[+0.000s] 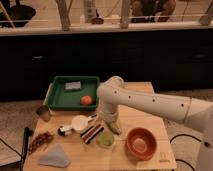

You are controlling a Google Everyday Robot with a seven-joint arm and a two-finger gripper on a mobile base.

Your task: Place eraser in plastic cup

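eraser (92,133) lies flat on the table (82,160), long axis slanting near-left to far-right, beside the green cup (106,139); gripper (114,126) hangs over the cup, grip cannot be told.

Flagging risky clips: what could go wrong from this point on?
The gripper hangs low right beside the green cup, so a small sideways move could tip it. The orange bowl and the white cup stand close by, so a later release might land in the wrong container.
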